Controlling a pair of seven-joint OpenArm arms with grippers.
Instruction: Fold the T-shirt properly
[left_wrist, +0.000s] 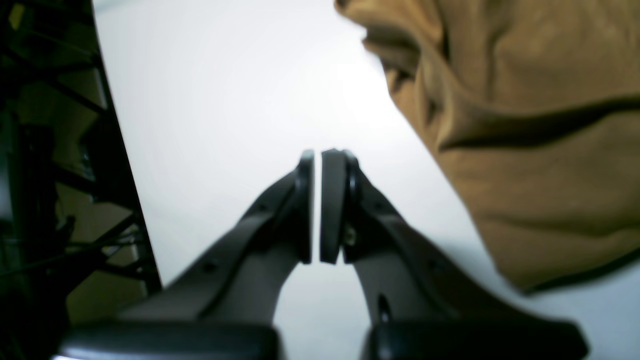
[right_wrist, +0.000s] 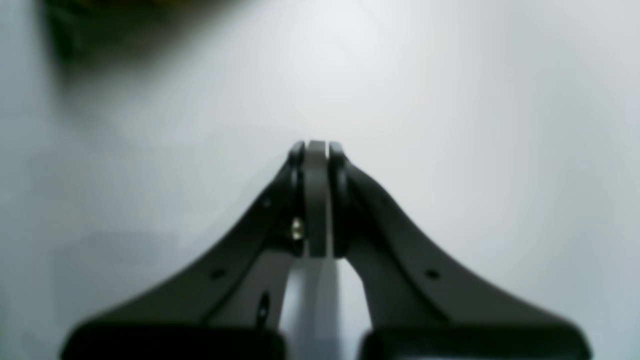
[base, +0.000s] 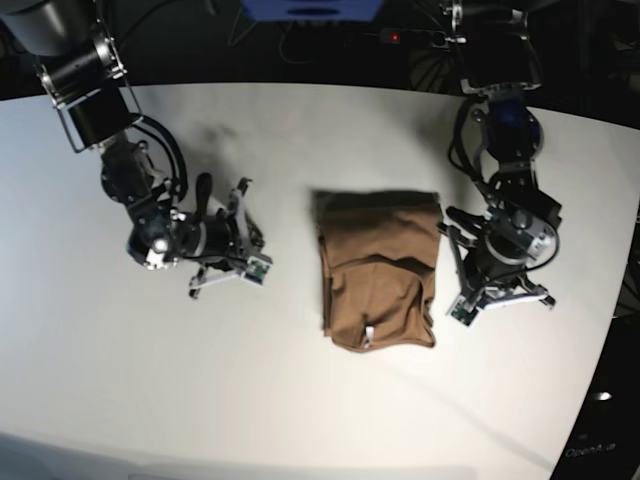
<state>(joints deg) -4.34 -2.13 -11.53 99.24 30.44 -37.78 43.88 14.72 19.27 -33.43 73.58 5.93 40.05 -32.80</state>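
The brown T-shirt (base: 380, 270) lies in the middle of the white table (base: 300, 410), folded into a rough rectangle with a small white tag (base: 368, 335) near its front edge. In the left wrist view a wrinkled part of the T-shirt (left_wrist: 530, 150) fills the right side. My left gripper (base: 460, 310) (left_wrist: 317, 155) is just right of the shirt, shut and holding nothing, with bare table under its tips. My right gripper (base: 258, 268) (right_wrist: 316, 145) is shut and empty over bare table, well to the left of the shirt.
The table edge with a dark frame (left_wrist: 55, 175) beyond it runs down the left of the left wrist view. A dark blur (right_wrist: 100, 35) sits at the top left of the right wrist view. A blue device (base: 310, 8) stands behind the table.
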